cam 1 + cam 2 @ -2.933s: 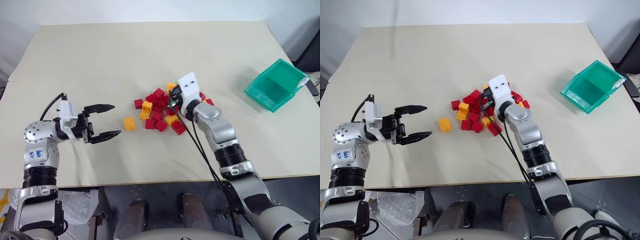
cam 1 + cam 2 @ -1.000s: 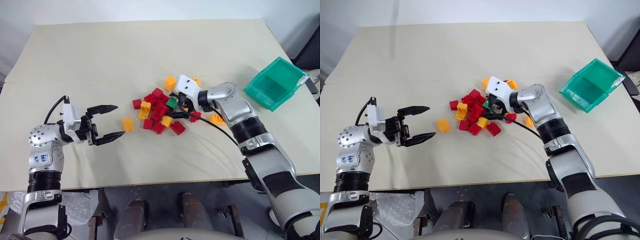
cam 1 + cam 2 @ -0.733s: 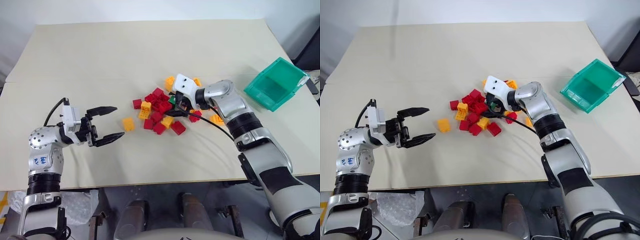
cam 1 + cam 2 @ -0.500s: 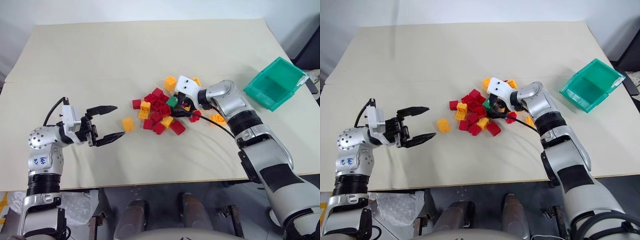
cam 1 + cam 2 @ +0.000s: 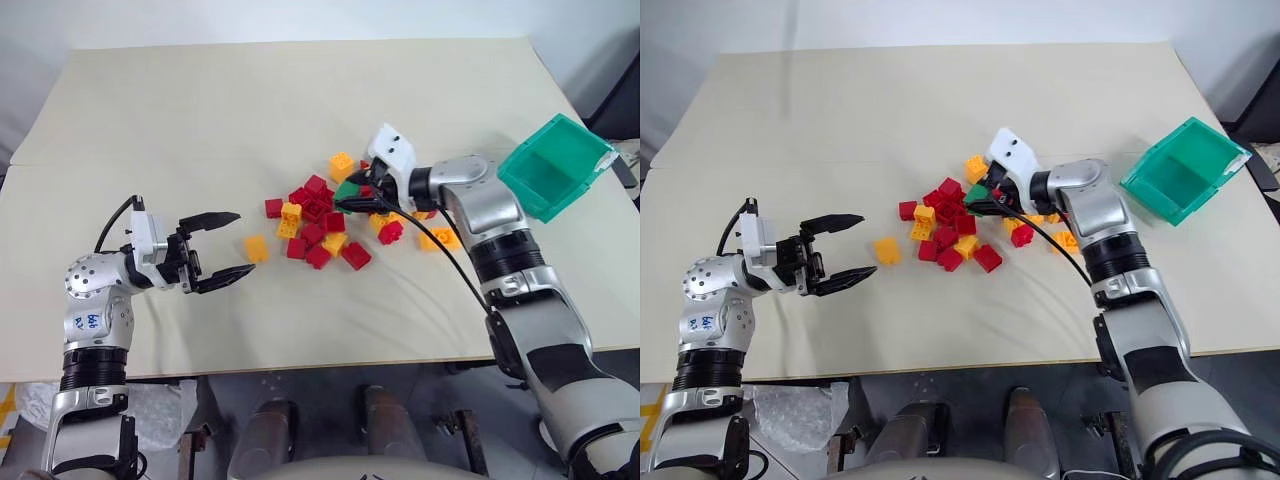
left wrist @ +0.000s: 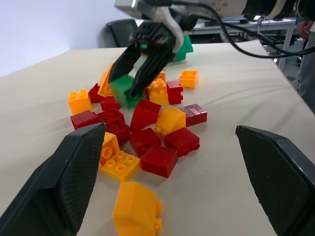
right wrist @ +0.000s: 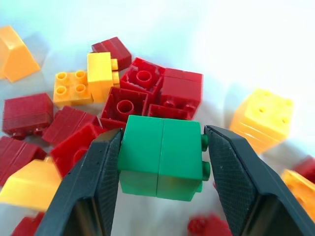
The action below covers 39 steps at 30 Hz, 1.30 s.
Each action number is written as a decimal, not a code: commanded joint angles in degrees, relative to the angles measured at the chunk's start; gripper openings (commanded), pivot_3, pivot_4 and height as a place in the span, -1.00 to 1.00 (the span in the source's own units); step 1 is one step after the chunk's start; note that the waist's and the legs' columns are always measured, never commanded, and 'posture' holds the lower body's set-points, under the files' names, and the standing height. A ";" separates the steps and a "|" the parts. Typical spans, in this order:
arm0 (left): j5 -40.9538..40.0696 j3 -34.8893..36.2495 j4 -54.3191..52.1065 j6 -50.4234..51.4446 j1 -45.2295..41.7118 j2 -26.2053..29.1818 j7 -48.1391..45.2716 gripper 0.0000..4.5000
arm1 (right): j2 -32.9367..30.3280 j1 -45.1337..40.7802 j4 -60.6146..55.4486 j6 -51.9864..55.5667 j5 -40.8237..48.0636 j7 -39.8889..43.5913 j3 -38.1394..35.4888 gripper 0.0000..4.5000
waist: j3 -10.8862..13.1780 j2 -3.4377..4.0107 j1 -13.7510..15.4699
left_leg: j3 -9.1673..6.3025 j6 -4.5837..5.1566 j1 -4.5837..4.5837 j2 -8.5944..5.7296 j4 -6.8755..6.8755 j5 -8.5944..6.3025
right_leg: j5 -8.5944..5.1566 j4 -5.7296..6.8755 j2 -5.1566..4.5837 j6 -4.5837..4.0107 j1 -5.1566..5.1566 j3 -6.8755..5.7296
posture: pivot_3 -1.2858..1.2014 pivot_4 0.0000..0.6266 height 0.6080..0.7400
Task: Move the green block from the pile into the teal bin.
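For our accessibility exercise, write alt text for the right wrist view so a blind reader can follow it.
The right gripper holds the green block between its two black fingers, above the pile of red and yellow-orange bricks on a pale table. The block's studs point sideways toward one finger.

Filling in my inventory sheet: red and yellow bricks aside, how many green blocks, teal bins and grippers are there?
green block: 1
teal bin: 1
grippers: 2 (left gripper, right gripper)
Total: 4

Beige table (image 5: 300,90) (two boards joined along a seam), with a dark chair (image 6: 120,32) beyond its far edge.
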 commanded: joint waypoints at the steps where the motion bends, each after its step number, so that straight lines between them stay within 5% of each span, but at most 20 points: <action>1: -0.50 -1.39 -1.84 0.96 -2.01 -1.11 1.17 1.00 | -3.96 3.11 -11.82 5.24 2.57 -1.55 -4.07 0.02 | 0.00 0.00 0.33 | -0.01 0.00 -0.02 -0.02 0.00 0.00 | 0.00 -0.01 -0.01 0.00 0.00 -0.01 | 0.03 -0.52 1.00; 7: 6.17 -7.26 -0.74 2.67 -8.65 -6.99 10.88 1.00 | -10.32 8.08 -22.63 10.20 3.60 -9.07 -12.29 0.02 | 0.00 -0.01 1.09 | 0.00 0.02 -0.06 -0.21 0.08 0.00 | 0.00 0.02 -0.04 0.00 0.00 0.02 | 0.03 -0.52 1.00; 13: 11.72 -12.94 4.44 4.96 -18.54 -15.95 20.32 1.00 | -18.64 10.64 -15.10 1.87 -3.56 -22.56 -17.43 0.02 | 0.01 -0.02 1.81 | 0.12 0.04 -0.07 -0.36 0.11 0.00 | 0.01 0.02 -0.02 0.03 0.00 0.07 | 0.03 -0.52 1.00; 24: 14.87 -15.40 13.67 3.42 -27.57 -23.81 24.66 1.00 | -18.25 7.92 4.53 -5.53 -8.76 -47.35 -20.74 0.02 | 0.01 -0.02 1.18 | 0.62 0.05 -0.06 -0.27 0.02 0.01 | 0.02 0.12 0.04 0.04 -0.22 0.36 | 0.03 -0.52 1.00; 25: 14.84 -15.31 14.05 3.48 -27.84 -23.97 24.81 1.00 | -17.97 7.21 7.23 -6.17 -8.57 -48.98 -21.04 0.18 | 0.01 -0.02 1.18 | 0.64 0.06 -0.06 -0.28 0.03 0.02 | 0.02 0.12 0.03 0.04 -0.23 0.39 | 0.03 -0.52 1.00; 31: 15.39 -15.14 13.91 5.08 -27.65 -22.50 25.24 1.00 | -17.66 6.65 10.51 -9.73 -6.98 -46.83 -19.47 0.99 | 0.01 -0.02 1.19 | 0.67 0.07 -0.07 -0.27 0.01 0.02 | 0.02 0.15 0.04 0.05 -0.31 0.47 | 0.03 -0.52 1.00; 39: 10.78 -10.47 4.59 10.87 -18.24 -12.86 22.06 1.00 | -21.23 12.09 -2.28 -7.29 3.64 -24.07 -19.73 0.99 | 0.01 -0.01 0.80 | 0.68 0.07 -0.10 -0.21 0.01 0.02 | 0.02 0.21 0.08 0.05 -0.40 0.51 | 0.03 -0.52 1.00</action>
